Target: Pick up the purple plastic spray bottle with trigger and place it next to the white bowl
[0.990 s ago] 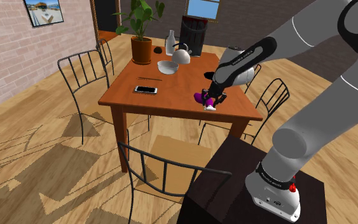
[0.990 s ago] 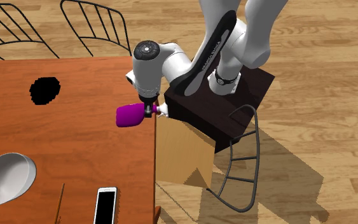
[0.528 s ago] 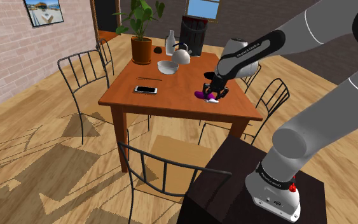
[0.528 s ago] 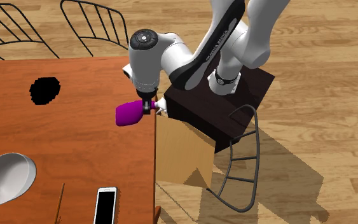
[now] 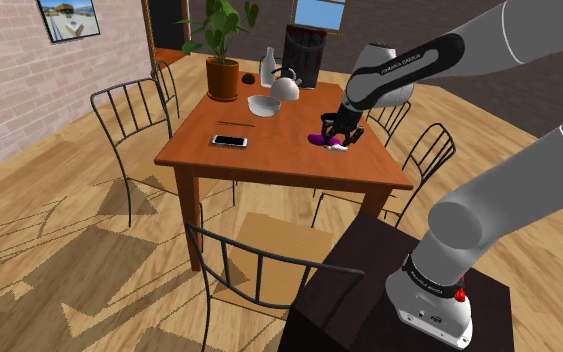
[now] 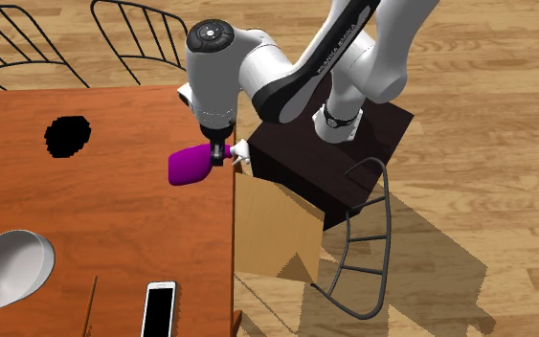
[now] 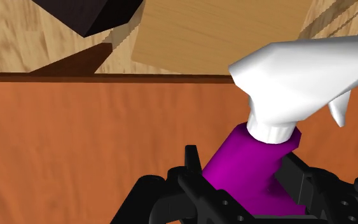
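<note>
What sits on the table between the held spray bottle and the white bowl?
Nothing: bare tabletop runs from spray bottle to bowl, per second exterior view.

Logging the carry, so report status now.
Claw shut on purple spray bottle. Bottle sideways at table edge. Across the table, white bowl, phone beside it; bare tabletop between.

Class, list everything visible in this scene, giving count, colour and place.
reddish-brown wooden table: one, mid-room
purple spray bottle with white trigger head: one, clasped over the table's edge
white bowl: one, on the table
black-screened phone: one, flat on the table
green potted plant: one, table's far corner
black wire chairs: at least four, around the table
black two-finger gripper: one, shut on the bottle
white arm: one, on the dark box stand
</note>
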Tool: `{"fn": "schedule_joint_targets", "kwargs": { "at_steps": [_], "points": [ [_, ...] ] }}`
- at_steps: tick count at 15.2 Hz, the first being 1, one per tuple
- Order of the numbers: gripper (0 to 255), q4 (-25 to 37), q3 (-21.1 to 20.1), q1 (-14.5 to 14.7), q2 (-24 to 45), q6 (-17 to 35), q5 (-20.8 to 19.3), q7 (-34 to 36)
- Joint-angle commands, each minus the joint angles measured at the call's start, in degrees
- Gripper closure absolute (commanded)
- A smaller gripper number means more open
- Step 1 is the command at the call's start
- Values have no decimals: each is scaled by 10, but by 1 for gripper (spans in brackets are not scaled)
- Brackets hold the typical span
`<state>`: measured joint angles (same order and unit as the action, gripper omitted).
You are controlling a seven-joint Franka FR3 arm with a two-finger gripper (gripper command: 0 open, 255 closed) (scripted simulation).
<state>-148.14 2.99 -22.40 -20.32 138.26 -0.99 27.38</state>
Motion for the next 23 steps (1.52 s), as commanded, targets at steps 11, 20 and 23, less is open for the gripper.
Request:
{"fn": "schedule_joint_targets", "kwargs": {
  "at_steps": [11,20,23],
  "points": [
    [255,143,15,-3,86,-58,7,-24],
    [255,377,33,-15,282,-96,37,-70],
    [255,469,35,-23,349,-122,47,-82]
  ]
}}
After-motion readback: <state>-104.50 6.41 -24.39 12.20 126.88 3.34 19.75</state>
